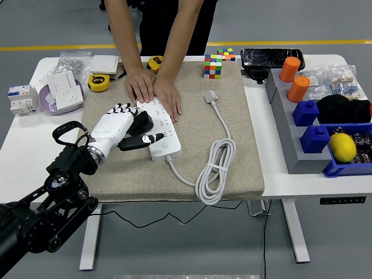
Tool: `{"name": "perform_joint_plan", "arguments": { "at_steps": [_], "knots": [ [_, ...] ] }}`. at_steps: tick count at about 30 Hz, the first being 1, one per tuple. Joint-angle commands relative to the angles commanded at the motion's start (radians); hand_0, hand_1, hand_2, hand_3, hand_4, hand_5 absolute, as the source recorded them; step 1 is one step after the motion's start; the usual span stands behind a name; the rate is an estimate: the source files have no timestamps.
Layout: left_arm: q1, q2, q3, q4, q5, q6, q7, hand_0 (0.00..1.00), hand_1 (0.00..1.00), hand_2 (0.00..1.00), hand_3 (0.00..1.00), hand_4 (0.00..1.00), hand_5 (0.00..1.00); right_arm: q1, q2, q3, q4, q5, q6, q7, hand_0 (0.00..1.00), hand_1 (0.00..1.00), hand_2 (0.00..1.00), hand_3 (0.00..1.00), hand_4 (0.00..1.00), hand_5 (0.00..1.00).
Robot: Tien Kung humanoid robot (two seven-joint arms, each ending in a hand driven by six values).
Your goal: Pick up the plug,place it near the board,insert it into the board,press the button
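While our left hand point(125, 129) rests at the board point(161, 128) with its fingers curled around the black plug point(143, 122), we judge the plug is at its socket but the button press remains. A person's hands point(154, 90) hold the board's far end, and we read no writing anywhere.

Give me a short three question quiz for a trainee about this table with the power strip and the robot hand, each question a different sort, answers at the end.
1. True or false: the person's hands rest on the far end of the white power strip.
2. Multiple choice: the loose white plug lies (A) in the strip, (B) on the beige mat right of the strip, (C) in the blue bin.
3. Fill in: the robot's left hand holds a ____ plug at the strip.

Key: 1 true. 2 B. 3 black.
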Motion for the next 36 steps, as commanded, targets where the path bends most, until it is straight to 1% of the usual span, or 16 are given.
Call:
{"name": "perform_joint_plan", "arguments": {
  "at_steps": [5,9,24,31,34,36],
  "knots": [
    [0.003,0.007,0.012,0.024,-0.009,-0.002,-0.002,0.998,0.998,0.929,0.855,0.998,0.998,0.002,-0.001,-0.005,0.000,0.004,0.000,0.002,0.623,0.583,0.618,0.539,0.878,0.607],
    [-0.007,0.001,0.027,0.046,-0.012,-0.002,-0.005,0.998,0.998,0.928,0.857,0.998,0.998,0.002,-0.002,-0.007,0.000,0.005,0.000,0.001,0.624,0.583,0.618,0.539,0.878,0.607],
    [-0.062,-0.007,0.093,0.061,-0.017,-0.007,-0.006,0.998,0.998,0.926,0.855,0.998,0.998,0.003,-0.003,-0.010,0.000,0.006,0.000,0.001,0.624,0.584,0.618,0.539,0.878,0.607],
    [-0.067,-0.007,0.081,0.047,0.001,-0.005,-0.004,0.998,0.998,0.926,0.856,0.998,0.998,0.003,-0.005,-0.006,0.000,0.004,0.000,-0.001,0.623,0.583,0.618,0.539,0.878,0.608],
    [-0.068,-0.005,0.074,0.024,0.010,-0.007,-0.001,0.998,0.998,0.926,0.857,0.998,0.998,0.004,-0.005,-0.005,0.000,0.004,0.000,-0.002,0.623,0.584,0.618,0.539,0.878,0.607],
    [-0.065,-0.002,0.075,-0.005,0.012,-0.008,0.002,0.998,0.998,0.926,0.857,0.998,0.998,0.005,-0.005,-0.008,0.000,0.008,0.000,0.000,0.623,0.584,0.618,0.539,0.878,0.607]
  ]
}}
